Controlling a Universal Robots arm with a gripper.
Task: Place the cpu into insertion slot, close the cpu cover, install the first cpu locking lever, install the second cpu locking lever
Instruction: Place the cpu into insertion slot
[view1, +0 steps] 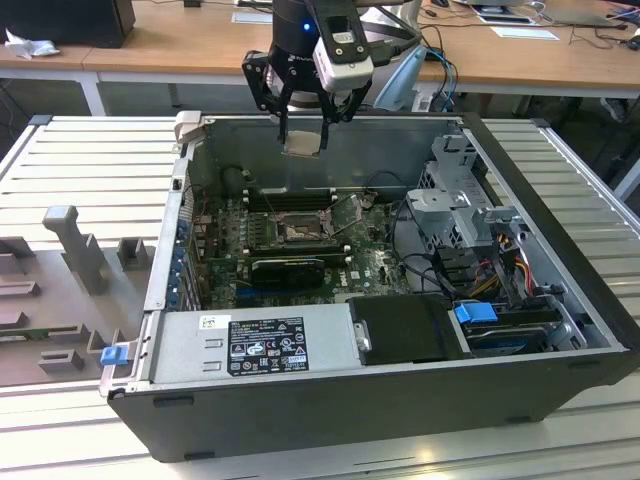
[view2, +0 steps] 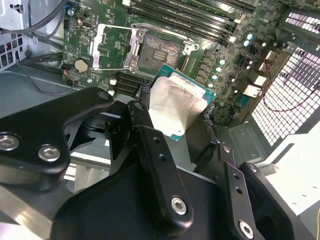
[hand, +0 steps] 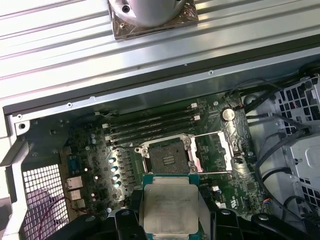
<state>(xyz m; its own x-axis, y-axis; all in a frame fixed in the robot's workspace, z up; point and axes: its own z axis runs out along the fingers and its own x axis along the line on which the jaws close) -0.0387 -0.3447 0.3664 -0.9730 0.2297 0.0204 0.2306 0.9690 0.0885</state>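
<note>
Fixtures of grey plastic lie at the exterior view's left on the ribbed metal table, outside the open computer case. Inside the case, the power supply runs along the near wall, with the motherboard on the floor behind it. Near the board's middle sits the insertion slot, just in front of the memory slots. In the first wrist view the slot's brownish centre is bare, and the cpu cover is swung open beside it.

Well above the slot, about level with the rim of the case's far wall, hangs the gripper. Its jaws are spread wide on the cpu, pinching two opposite edges. In both wrist views the chip's pale metal face shows between the fingers, apart from the socket. A drive cage and coloured cables fill the case's right end.

The chip looks light, thin and stiff, so weight is probably no concern. Its smooth lid and slim edges likely offer little friction, so an edge pinch could slip or tilt. Opposite edges seem the right hold, leaving the underside untouched. That underside and the socket's contacts are probably the fragile parts.
</note>
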